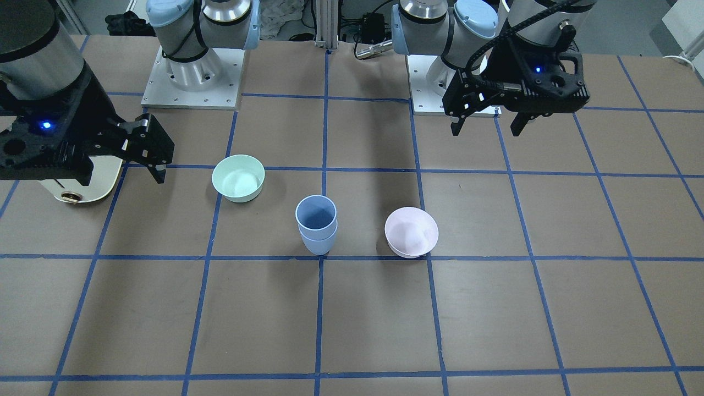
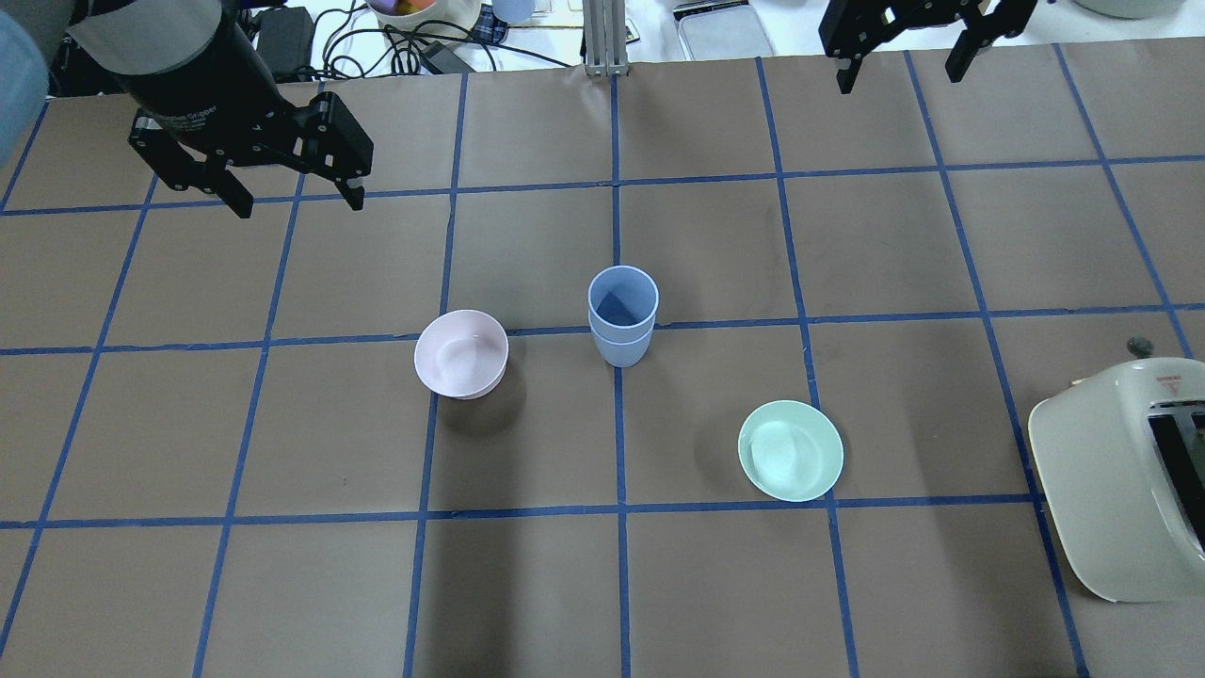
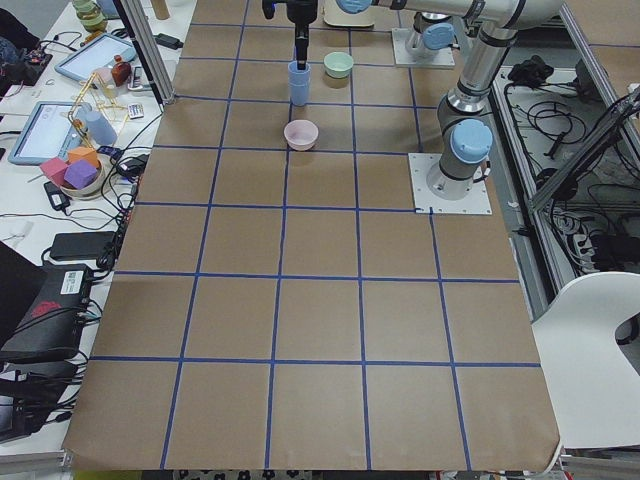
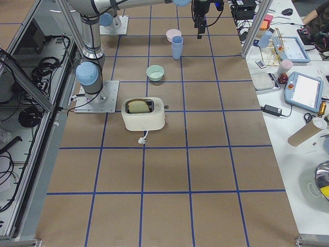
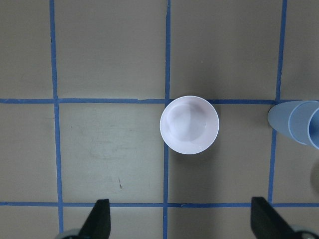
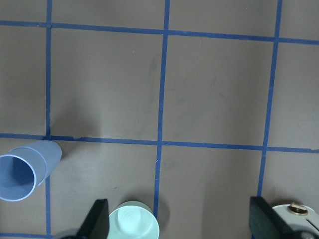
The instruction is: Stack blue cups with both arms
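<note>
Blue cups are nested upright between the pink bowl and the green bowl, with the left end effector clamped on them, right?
Not clamped: the overhead exterior view shows the left end effector open and well away from the blue cups. Otherwise right.

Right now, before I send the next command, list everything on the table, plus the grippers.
blue cups: two, pale blue, nested in one upright stack mid-table
pink bowl: one, pale pink, on the robot's left of the stack, apart from it
green bowl: one, mint green, on the robot's right of the stack, nearer the robot
toaster: one, cream, on the robot's right
table: one, brown, blue tape grid
left gripper: one, black, open, empty, raised on the left side
right gripper: one, black, open, empty, raised on the right side
</note>
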